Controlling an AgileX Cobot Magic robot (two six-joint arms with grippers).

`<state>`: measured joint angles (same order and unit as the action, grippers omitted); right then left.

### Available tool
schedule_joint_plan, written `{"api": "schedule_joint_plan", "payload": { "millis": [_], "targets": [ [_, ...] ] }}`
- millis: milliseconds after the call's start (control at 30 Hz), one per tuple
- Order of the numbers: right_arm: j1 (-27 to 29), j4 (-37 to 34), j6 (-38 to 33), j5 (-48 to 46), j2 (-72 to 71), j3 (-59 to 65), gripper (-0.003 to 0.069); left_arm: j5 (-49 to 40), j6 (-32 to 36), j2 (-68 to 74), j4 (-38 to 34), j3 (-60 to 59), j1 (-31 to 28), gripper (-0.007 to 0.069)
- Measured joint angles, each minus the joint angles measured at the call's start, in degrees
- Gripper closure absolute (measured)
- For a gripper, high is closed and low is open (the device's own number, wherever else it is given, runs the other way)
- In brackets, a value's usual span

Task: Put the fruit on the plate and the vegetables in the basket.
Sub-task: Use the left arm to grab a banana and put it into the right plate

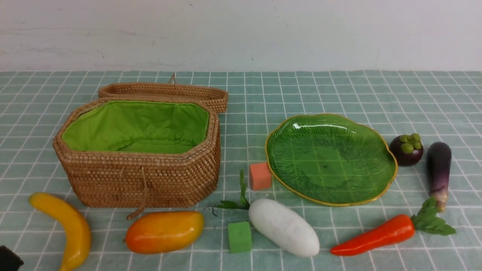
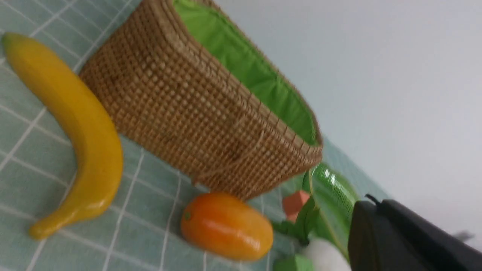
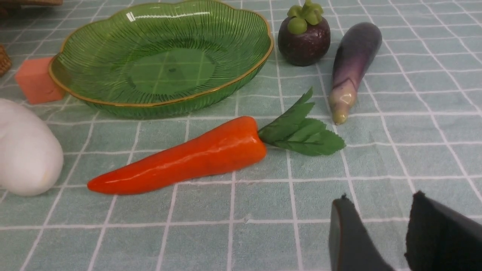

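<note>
Left claw (image 1: 8, 259): front view, only a dark corner at the near left edge, beside the banana (image 1: 71, 226); closed, gripping nothing.
Basket (image 1: 139, 177): on the left half of the checked cloth (image 1: 339, 94), lid (image 1: 165, 92) folded back behind it, green lining showing.
Mango (image 1: 163, 231): on the cloth just in front of the basket, banana to its left.
Plate (image 1: 331, 162): right of the basket, orange cube (image 1: 260, 176) just beside its left rim.
Mangosteen (image 1: 406, 150): just right of the plate, eggplant (image 1: 439, 169) beside it.
Radish (image 1: 284, 227): in front of the plate, green cube (image 1: 239, 237) at its left, carrot (image 1: 376, 235) to its right.
Left wrist view: banana and mango lay by the basket's woven wall; only the claw's dark body showed.
Right claw (image 3: 380, 195): right wrist view, fingers (image 3: 350, 241) stood apart with cloth showing between them, holding nothing, near the carrot's leaves.
</note>
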<state>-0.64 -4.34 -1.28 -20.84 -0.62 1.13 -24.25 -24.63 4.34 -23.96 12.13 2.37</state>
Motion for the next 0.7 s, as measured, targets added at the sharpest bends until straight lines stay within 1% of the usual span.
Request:
{"api": "schedule_joint_plan", "payload": {
  "millis": [33, 67, 100, 133, 200, 233, 300, 333, 367, 433, 467, 500, 533, 600, 633, 667, 700],
  "targets": [
    [0.00, -1.20, 0.70, 0.59, 0.00, 0.07, 0.0419, -4.22, 1.17, 2.08, 0.29, 2.52, 0.00, 0.0638],
    [0.00, -1.51, 0.70, 0.59, 0.00, 0.07, 0.0419, -4.91, 1.41, 3.38, 0.39, 3.37, 0.00, 0.0638],
    [0.00, -4.14, 2.08, 1.29, 0.00, 0.19, 0.0419, -9.80, 2.86, 5.60, 0.74, 5.91, 0.00, 0.0638],
    [0.00, -7.80, 4.01, 2.22, 0.00, 0.33, 0.0419, -13.29, 4.01, 7.82, 1.01, 7.98, 0.00, 0.0638],
    [0.00, -12.89, 6.79, 3.60, 0.00, 0.35, 0.0419, -17.77, 5.58, 11.33, 1.43, 10.70, 0.00, 0.0638],
    [0.00, -19.79, 10.45, 5.98, 0.00, 0.35, 0.0419, -22.62, 7.70, 15.07, 1.94, 13.70, 0.00, 0.0638],
    [0.00, -26.71, 13.65, 8.46, 0.00, 0.35, 0.0419, -26.36, 10.01, 18.95, 2.65, 16.30, 0.00, 0.0638],
    [0.00, -28.90, 14.51, 9.57, 0.00, 0.35, 0.0419, -27.64, 11.04, 20.79, 3.11, 17.37, 0.00, 0.0638],
    [0.00, -29.41, 14.51, 9.57, 0.00, 0.35, 0.0419, -27.87, 11.25, 21.15, 3.23, 17.57, 0.00, 0.0638],
    [-0.07, -35.83, 15.63, 10.10, 0.00, 0.20, 0.0421, -30.49, 13.15, 25.46, 5.43, 20.09, 0.21, 0.0638],
    [-0.12, -36.50, 15.55, 9.78, 0.00, 0.00, 0.0423, -30.61, 13.21, 26.09, 5.63, 20.25, 0.27, 0.0638],
    [-0.91, -38.23, 14.42, 6.11, 0.00, -1.70, 0.0433, -31.10, 13.33, 28.31, 7.12, 21.37, 0.98, 0.0638],
    [-1.63, -38.47, 12.34, 2.64, 0.06, -3.39, 0.0445, -31.29, 13.46, 29.68, 7.89, 22.03, 1.75, 0.0638],
    [-3.91, -38.53, 6.44, -4.36, 1.88, -9.71, 0.0475, -31.47, 13.53, 33.51, 9.53, 23.83, 3.62, 0.0638],
    [-4.16, -38.53, 5.79, -5.06, 2.58, -11.26, 0.0478, -31.47, 13.53, 33.93, 9.93, 24.22, 3.82, 0.0638],
    [-6.06, -38.10, 0.91, -11.07, 5.75, -17.15, 0.0504, -31.47, 12.59, 37.62, 12.18, 25.84, 5.44, 0.0638],
    [-6.96, -37.52, -1.15, -14.29, 8.53, -21.66, 0.0516, -31.47, 11.91, 40.08, 13.32, 26.66, 6.19, 0.0638]
  ]
}}
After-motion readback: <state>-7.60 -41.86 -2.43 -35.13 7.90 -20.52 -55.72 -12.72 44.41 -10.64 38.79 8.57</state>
